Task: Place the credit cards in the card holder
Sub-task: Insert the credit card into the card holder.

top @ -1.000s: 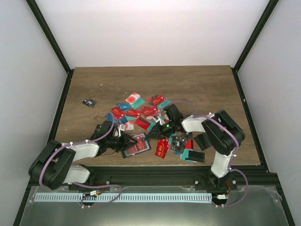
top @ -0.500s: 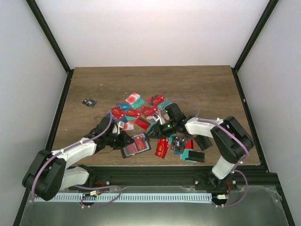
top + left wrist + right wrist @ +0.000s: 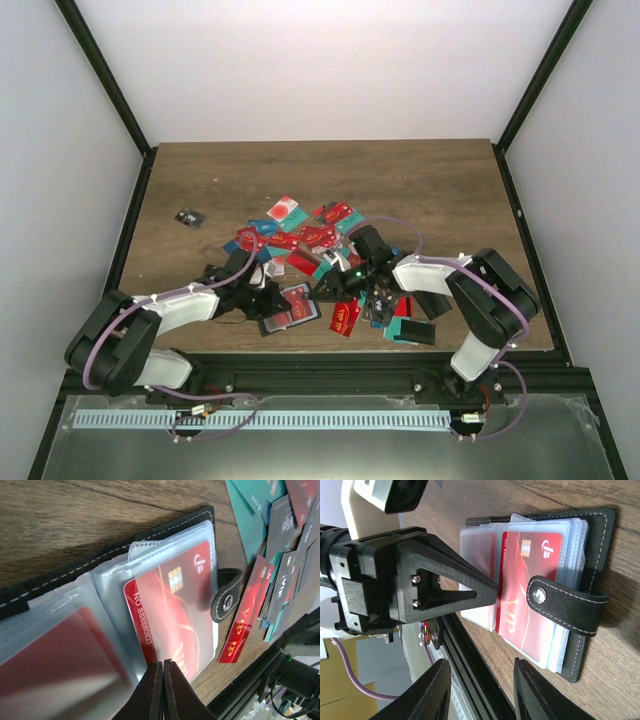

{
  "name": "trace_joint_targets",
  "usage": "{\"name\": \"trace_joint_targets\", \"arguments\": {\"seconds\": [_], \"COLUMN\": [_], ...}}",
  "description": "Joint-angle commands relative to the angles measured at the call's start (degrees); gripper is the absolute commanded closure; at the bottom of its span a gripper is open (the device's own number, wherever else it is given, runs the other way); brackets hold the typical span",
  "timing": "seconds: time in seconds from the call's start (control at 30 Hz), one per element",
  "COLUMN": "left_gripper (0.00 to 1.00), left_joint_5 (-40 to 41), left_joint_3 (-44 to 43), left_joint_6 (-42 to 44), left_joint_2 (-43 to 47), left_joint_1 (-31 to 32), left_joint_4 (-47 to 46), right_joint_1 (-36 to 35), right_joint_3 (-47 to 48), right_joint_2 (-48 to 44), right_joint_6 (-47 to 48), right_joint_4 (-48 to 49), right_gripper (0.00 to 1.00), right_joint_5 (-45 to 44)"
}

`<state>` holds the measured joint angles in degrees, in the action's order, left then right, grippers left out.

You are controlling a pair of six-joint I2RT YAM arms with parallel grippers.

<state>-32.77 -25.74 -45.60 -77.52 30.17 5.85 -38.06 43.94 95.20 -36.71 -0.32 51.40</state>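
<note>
The card holder (image 3: 290,308) lies open near the table's front edge, black with clear pockets. A red credit card (image 3: 175,610) sits in its right pocket, with the clasp tab (image 3: 226,596) beside it. My left gripper (image 3: 268,300) is shut, its tip (image 3: 163,663) resting at the red card's near edge. My right gripper (image 3: 335,285) is open and empty, just right of the holder (image 3: 600,555), facing the red card (image 3: 530,580), the tab (image 3: 567,605) and the left gripper (image 3: 492,592). Several loose credit cards (image 3: 310,238) lie behind.
A loose red card (image 3: 345,317) lies right of the holder. Plain black flat cases (image 3: 432,300) and teal cards lie at the front right. A small black object (image 3: 187,218) sits far left. The table's front rail (image 3: 320,365) is close below the holder.
The left arm's elbow has swung back to the right while its shut tip stays on the holder. The right gripper has edged slightly closer to the holder.
</note>
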Motion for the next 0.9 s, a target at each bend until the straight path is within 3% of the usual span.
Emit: {"name": "trace_joint_targets", "arguments": {"seconds": [0.0, 0.23, 0.5, 0.87], "left_gripper": [0.96, 0.96, 0.96, 0.96], "left_joint_5": [2.1, 4.0, 4.1, 3.9], "left_joint_3": [-1.7, -0.3, 1.2, 1.6], "left_joint_6": [1.9, 2.7, 2.6, 2.5], "left_joint_2": [-2.2, -4.0, -4.6, -4.2], "left_joint_1": [1.0, 1.3, 1.5, 1.5], "left_joint_4": [-0.5, 0.0, -1.1, -1.4], "right_joint_1": [-0.4, -0.7, -2.0, -3.8], "right_joint_3": [0.3, 0.6, 2.5, 3.8], "right_joint_2": [0.4, 1.5, 4.7, 6.5], "right_joint_6": [0.2, 0.2, 1.2, 1.5], "right_joint_4": [1.4, 1.6, 0.3, 0.7], "right_gripper": [0.63, 0.62, 0.51, 0.5], "right_joint_5": [0.9, 1.1, -0.5, -0.1]}}
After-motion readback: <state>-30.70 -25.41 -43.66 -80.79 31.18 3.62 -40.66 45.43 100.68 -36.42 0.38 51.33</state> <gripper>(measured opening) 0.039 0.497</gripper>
